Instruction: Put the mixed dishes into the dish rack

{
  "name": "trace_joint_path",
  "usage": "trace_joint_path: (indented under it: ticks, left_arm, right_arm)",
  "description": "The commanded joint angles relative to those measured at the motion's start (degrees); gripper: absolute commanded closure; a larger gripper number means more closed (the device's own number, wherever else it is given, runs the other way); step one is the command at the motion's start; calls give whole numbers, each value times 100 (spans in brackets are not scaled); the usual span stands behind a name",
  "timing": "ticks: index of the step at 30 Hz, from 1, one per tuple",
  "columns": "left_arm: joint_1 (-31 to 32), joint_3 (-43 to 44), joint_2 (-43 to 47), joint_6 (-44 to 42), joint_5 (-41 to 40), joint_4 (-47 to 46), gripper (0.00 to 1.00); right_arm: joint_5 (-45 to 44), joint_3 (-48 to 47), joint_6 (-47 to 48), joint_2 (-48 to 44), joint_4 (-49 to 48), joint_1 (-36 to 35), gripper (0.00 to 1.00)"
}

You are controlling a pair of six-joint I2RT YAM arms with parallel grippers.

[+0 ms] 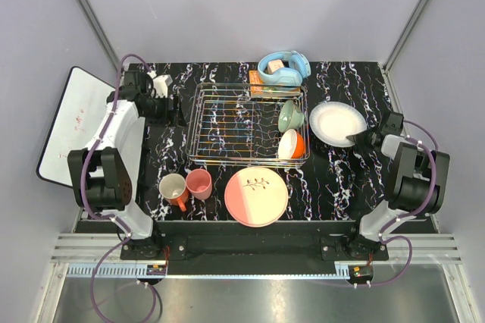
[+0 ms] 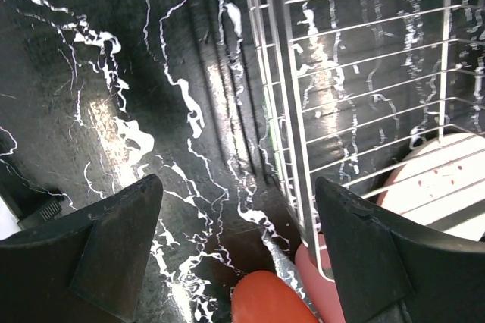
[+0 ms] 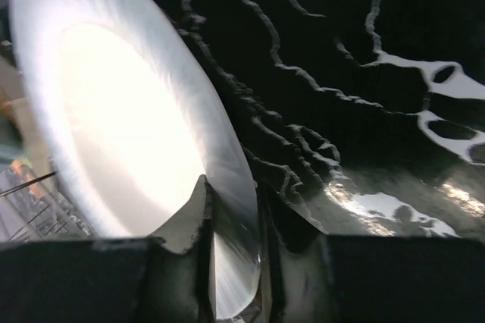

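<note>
I see the rack (image 1: 246, 126) mid-desk, with the green bowl (image 1: 289, 116) and orange bowl (image 1: 291, 144) on edge at its right end. White plate (image 1: 337, 123) just right of it; leaf plate (image 1: 256, 196), pink cup (image 1: 199, 183) and mug (image 1: 173, 189) in front.

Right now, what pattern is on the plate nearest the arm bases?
The plate is half pink, half cream, with a leaf sprig; top view shows it best.

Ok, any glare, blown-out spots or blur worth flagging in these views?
Top external: even, diffuse light, sharp throughout, the dish rack wires crisp. Left wrist: bright glare patches on the glossy black table, rack wires washed out white. Right wrist: white plate overexposed at its centre, right gripper dark and soft in the foreground.
</note>
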State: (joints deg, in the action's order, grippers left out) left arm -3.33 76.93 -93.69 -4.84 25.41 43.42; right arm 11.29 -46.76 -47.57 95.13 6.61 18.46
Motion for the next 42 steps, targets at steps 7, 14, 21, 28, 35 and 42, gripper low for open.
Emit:
trace_joint_path:
  ticks: [7,14,21,28,35,42]
  left_arm:
    - [-18,288,-35,-122,-80,-149,15]
    - [-18,490,140,-131,8,-36,15]
    - [17,683,35,27,368,35,14]
    - [307,824,-492,-52,105,44,12]
    - [763,1219,-1107,-113,-168,18,12]
    - [975,1255,-1274,-263,-510,-237,36]
  right_arm:
    - [-558,343,266,-441,859,17,100]
    - [-1067,344,590,-1927,1201,17,100]
    - [-1427,-621,714,-2517,1510,9,100]
    - [-1147,-1712,1486,-2886,1132,-18,100]
    - [-567,-2793,1698,-2755,1132,-79,100]
    - [-339,-3514,2356,-2456,1141,-447,100]
